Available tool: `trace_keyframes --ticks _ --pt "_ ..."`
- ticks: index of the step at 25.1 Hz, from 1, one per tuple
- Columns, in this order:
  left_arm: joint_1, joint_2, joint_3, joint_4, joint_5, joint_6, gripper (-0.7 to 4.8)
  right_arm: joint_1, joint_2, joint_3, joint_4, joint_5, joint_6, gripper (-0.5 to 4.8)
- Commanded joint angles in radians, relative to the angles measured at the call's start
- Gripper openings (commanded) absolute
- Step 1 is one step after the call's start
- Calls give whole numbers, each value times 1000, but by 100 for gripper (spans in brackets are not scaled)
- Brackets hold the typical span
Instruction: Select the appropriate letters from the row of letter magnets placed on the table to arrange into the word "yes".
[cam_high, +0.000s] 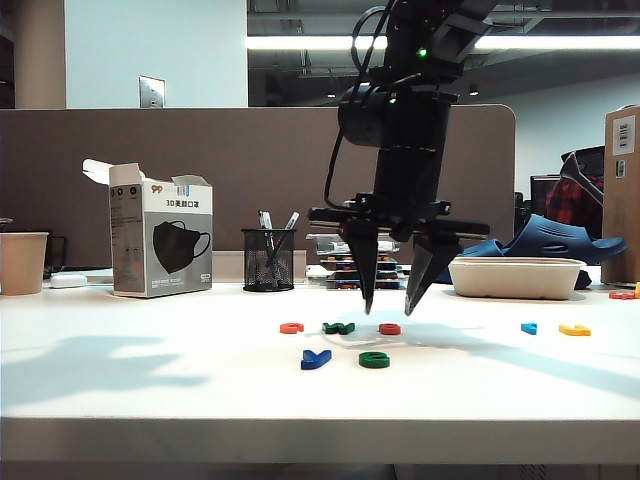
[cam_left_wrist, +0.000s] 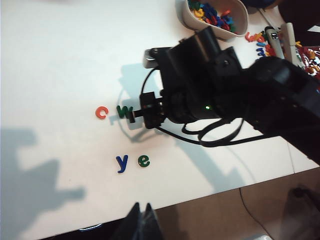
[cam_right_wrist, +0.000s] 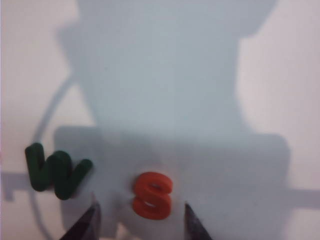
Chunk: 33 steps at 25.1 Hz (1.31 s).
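The right gripper (cam_high: 389, 303) hangs just above the table (cam_high: 150, 390), pointing straight down, its two dark fingers partly spread. It holds nothing. The red "s" (cam_high: 390, 328) lies flat on the white top right below it, and in the right wrist view the same "s" (cam_right_wrist: 152, 195) sits between the two fingertips (cam_right_wrist: 90, 220), touched by neither.

Just beside the "s" lies the dark green "w" (cam_high: 339, 327), and next to that the orange-red letter (cam_high: 291, 327); these three make the left part of the row of letter magnets. Well apart, on the right side of the table, lie the light blue letter (cam_high: 529, 327) and the yellow letter (cam_high: 574, 329). Nearer the front edge, out of the row, the dark blue "y" (cam_high: 316, 359) and the green "e" (cam_high: 374, 359) lie side by side (the left wrist view reads them plainly, "y" (cam_left_wrist: 122, 162) then "e" (cam_left_wrist: 144, 160)).

The left gripper (cam_left_wrist: 141, 225) shows only as a dark tip at the edge of its own wrist view, high above the table's front edge; it is pressed together.

Behind the letters stand a mask box (cam_high: 160, 242), a mesh pen cup (cam_high: 268, 259), a paper cup (cam_high: 22, 262) and a white tray (cam_high: 517, 277) filled with more letters.
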Motion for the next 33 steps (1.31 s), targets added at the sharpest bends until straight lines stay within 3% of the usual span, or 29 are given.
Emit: trace_keyframes --ticks 1,19,23,26,33 --pt "0 -4 3 6 -4 -2 -5 0 16 4 12 -18 2 212" --pt "0 -4 3 6 -4 -2 -5 0 37 4 2 -18 5 209" --pt "0 -4 3 6 -4 -2 -5 0 37 4 0 -18 5 193" --pt "0 -4 3 6 -4 -2 -5 0 37 4 0 -19 5 129" --pt "0 -4 3 6 -4 -2 -5 0 37 4 0 -19 5 122"
